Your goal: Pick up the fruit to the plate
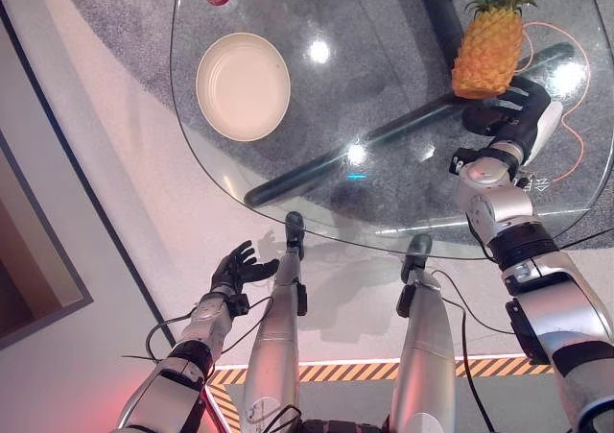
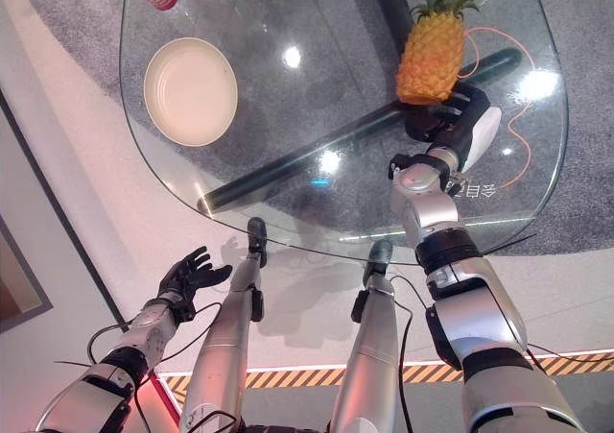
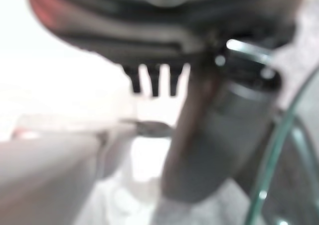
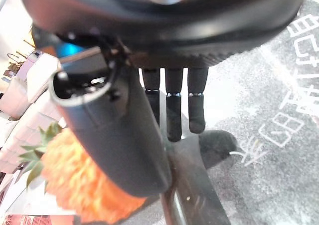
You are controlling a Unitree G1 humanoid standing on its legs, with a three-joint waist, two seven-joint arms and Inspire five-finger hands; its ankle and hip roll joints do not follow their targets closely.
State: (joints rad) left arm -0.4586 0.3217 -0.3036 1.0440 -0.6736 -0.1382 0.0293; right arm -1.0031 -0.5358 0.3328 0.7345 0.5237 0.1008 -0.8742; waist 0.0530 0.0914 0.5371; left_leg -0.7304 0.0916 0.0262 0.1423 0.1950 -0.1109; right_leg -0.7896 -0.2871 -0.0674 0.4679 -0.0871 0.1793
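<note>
My right hand at pineapple base, upper right, fingers half curled, no grip
Plate upper left on glass table; left hand open, lower left

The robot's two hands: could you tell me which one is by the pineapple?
The right hand, half open at the base of the pineapple; the left hand is off the glass table.

Bare glass table lies open between pineapple and plate.
</note>
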